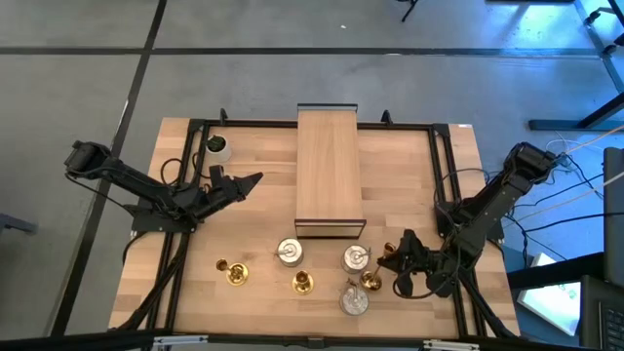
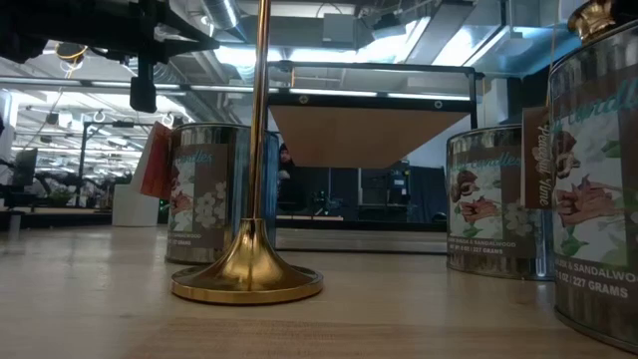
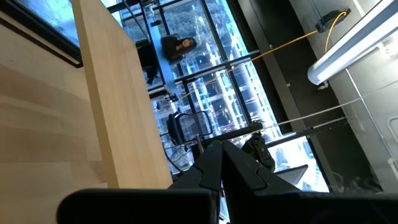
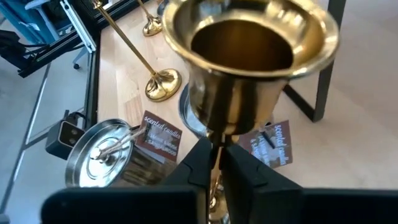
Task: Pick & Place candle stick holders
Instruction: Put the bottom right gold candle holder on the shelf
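Here, in the high view, the left hand (image 1: 252,181) sits left of centre over bare tabletop (image 1: 409,166), its fingers drawn together to a point and holding nothing; the left wrist view shows the same fingers (image 3: 211,165) pressed tip to tip. Just above it, in the upper left of the wooden surface, stands a white cup (image 1: 216,148). A long wooden box (image 1: 329,171) runs down the middle of the frame.

Along the lower part of the frame the candle stick holders are spread in a loose row. From the left: 1 brass holder (image 1: 234,272) in the lower left, a silver tin (image 1: 290,253) just below the box's near end, a 2nd brass holder (image 1: 303,284) below and right of that tin, another silver tin (image 1: 356,257) right of centre, and a 3rd silver tin (image 1: 354,299) lowest of all.

Right of these, in the lower right, the right hand (image 1: 395,261) is closed on the 3rd brass holder (image 1: 371,281), beside the 2 right-hand tins. In the right wrist view its fingers (image 4: 199,162) pinch the slim stem just under the wide golden cup (image 4: 249,50), with a lidded tin (image 4: 102,155) and another brass base (image 4: 163,84) beyond.

The low view shows a brass base (image 2: 247,274) standing upright in the centre left, labelled tins behind and to the right.
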